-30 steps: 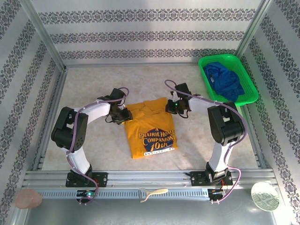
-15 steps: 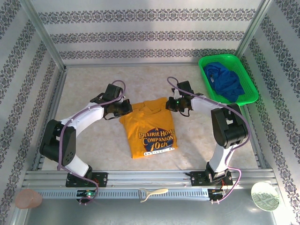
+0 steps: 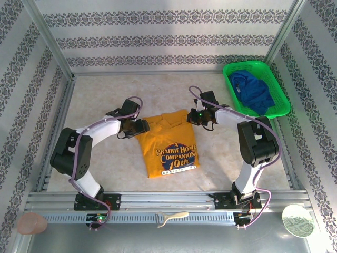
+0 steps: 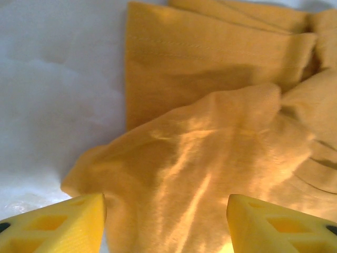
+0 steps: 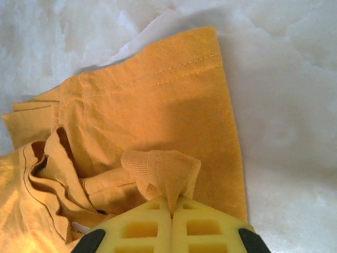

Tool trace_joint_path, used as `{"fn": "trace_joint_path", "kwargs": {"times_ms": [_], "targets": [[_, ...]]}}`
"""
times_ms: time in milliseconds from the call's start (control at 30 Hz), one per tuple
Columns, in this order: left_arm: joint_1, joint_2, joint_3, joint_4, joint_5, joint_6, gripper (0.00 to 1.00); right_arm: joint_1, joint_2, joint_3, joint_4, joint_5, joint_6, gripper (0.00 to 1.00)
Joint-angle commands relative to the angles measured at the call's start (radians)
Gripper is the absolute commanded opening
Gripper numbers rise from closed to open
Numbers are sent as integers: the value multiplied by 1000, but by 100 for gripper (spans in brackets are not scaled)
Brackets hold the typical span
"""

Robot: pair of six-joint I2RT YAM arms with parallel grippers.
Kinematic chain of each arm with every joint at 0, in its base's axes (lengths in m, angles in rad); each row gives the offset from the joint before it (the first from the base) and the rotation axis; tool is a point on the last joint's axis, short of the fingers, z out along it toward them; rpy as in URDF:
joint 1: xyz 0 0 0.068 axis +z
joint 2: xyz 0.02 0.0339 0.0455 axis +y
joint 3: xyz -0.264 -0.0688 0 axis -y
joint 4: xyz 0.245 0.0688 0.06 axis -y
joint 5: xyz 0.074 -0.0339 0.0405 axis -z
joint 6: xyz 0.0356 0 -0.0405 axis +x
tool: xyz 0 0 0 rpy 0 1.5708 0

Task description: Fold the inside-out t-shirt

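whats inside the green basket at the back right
A crumpled dark blue garment lies in the green basket, covering most of its floor. Anything beneath the garment is hidden.

Stretched forward from the near edge and bent in toward the middle, with the left gripper (image 3: 141,126) held low and its yellow fingers (image 4: 58,224) wide apart, and the right gripper (image 3: 193,118) low too, squeezed tight on a small fold of the t-shirt (image 5: 158,116).
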Motion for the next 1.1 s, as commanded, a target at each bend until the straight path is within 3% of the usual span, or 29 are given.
{"fn": "trace_joint_path", "kwargs": {"times_ms": [0,100,133,333,567,800,1067], "targets": [[-4,41,32,-49,-18,21,62,-6,16,1,10,5,-8,0],[-8,65,37,-27,-5,21,60,-7,22,5,9,3,-5,0],[-9,71,41,-19,1,25,54,-7,25,6,10,0,-4,0],[-22,40,67,-20,19,36,0,-7,24,8,8,-2,-2,0],[-46,-63,46,71,72,0,0,-8,26,-1,18,4,10,0],[-29,-99,-165,494,187,-50,0,-18,31,-14,26,11,19,0],[108,-13,-393,891,252,-186,0,-22,34,-9,29,16,27,0]]}}
